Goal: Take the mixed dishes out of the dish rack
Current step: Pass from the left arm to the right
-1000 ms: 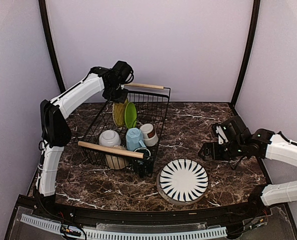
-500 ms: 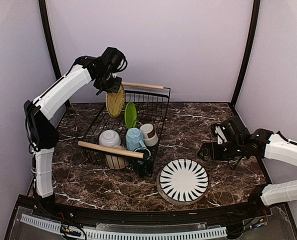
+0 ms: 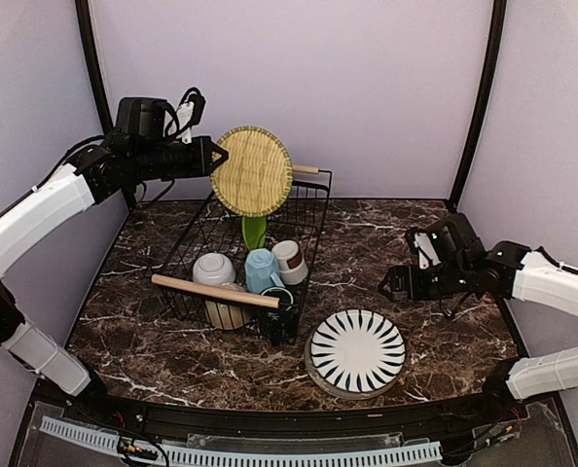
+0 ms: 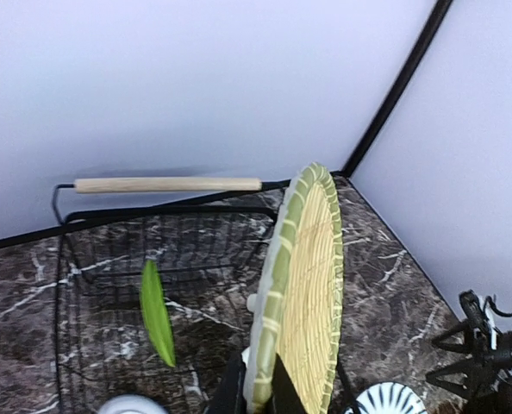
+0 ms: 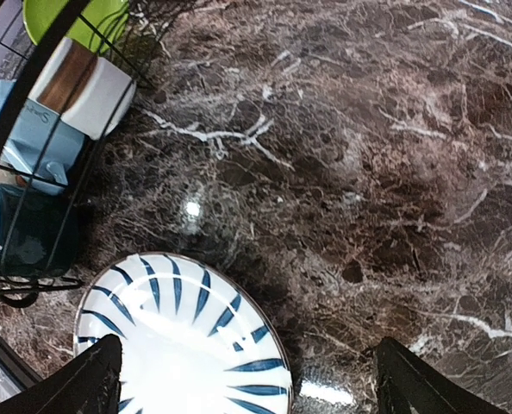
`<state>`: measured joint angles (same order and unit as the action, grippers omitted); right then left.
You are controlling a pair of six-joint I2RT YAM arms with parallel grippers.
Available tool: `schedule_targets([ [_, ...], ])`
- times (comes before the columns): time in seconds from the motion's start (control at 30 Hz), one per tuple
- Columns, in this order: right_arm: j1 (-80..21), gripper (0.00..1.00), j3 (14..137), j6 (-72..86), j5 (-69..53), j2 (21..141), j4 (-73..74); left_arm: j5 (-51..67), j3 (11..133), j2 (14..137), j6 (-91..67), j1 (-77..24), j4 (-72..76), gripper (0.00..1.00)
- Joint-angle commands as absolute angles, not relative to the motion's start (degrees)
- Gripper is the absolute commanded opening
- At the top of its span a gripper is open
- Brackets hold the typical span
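Left end effector [image 3: 215, 157] pinches the rim of a round woven yellow-green plate [image 3: 255, 172], held upright in the air over the 12 o'clock end of the black wire dish rack [image 3: 187, 243]. Lime-green plate [image 3: 254, 232] stands inside the rack. Black-and-white striped plate [image 3: 357, 352] lies on the marble worktop [image 3: 367, 243] at the rack's 4 o'clock. My right end effector [image 3: 398, 288] is spread wide and empty at that plate's 1 o'clock.

Grips a yellow woven-look plate [image 4: 303, 293] upright over the dish rack [image 4: 165, 210] holding one lime-green plate [image 4: 157, 315]

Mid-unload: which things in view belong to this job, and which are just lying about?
Job: dish rack, woven yellow plate, green plate, white bowl, cream bowl, blue mug, brown-white cup, dark green mug, striped plate.
Lying about: none; only the marble table.
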<state>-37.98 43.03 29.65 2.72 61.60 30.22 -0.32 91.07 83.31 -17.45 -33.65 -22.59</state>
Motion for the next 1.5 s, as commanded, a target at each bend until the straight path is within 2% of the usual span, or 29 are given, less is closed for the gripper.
schedule_targets([
  [0.0,-34.65,0.99,47.56,25.86,-1.95,61.93,25.77,15.85,84.76,82.48,-24.33,-33.77,-3.94,0.01],
  [0.13,-28.7,0.99,47.95,26.75,-19.7,61.34,16.76,25.85,82.72,85.49,-29.44,-33.88,1.73,0.01],
  [0.3,-26.28,0.99,46.63,34.33,-41.24,64.0,-2.15,29.58,79.44,89.04,-36.21,-35.92,9.69,0.01],
  [0.4,-26.13,0.99,45.51,40.37,-47.14,65.43,-10.95,30.71,80.69,92.15,-36.12,-38.64,9.0,0.01],
  [0.53,-25.95,0.98,43.34,43.66,-46.99,65.85,-16.27,30.57,82.03,94.06,-35.69,-40.65,7.82,0.01],
  [0.63,-25.35,0.89,42.76,44.04,-46.43,66.62,-15.55,32.01,82.55,95.18,-37.21,-41.54,9.51,0.01],
  [0.83,-22.7,0.55,38.96,47.81,-48.76,66.46,-20.69,34.87,83.38,97.27,-38.01,-42.84,9.76,0.01],
  [0.93,-21.97,0.42,37.9,48.52,-49.3,65.82,-22.34,35.42,83.17,97.78,-38.33,-42.97,9.76,0.01],
  [1.23,-21.71,0.18,37.23,49.28,-49.88,65.77,-24.04,37.38,83.82,99.87,-39.53,-43.48,10.21,0.01],
  [1.33,-21.47,0.02,36.81,49.31,-49.75,65.43,-24.2,37.01,84.47,100.2,-38.62,-43.5,8.54,0.01],
  [1.43,-20.98,0.0,36.15,49.24,-49.58,64.6,-24.16,36.17,85.27,100.45,-37.25,-43.5,6.14,0.02],
  [1.47,-20.72,0.0,35.69,48.99,-49.45,64.23,-23.94,35.67,85.5,100.45,-36.67,-43.46,5.16,0.07],
])
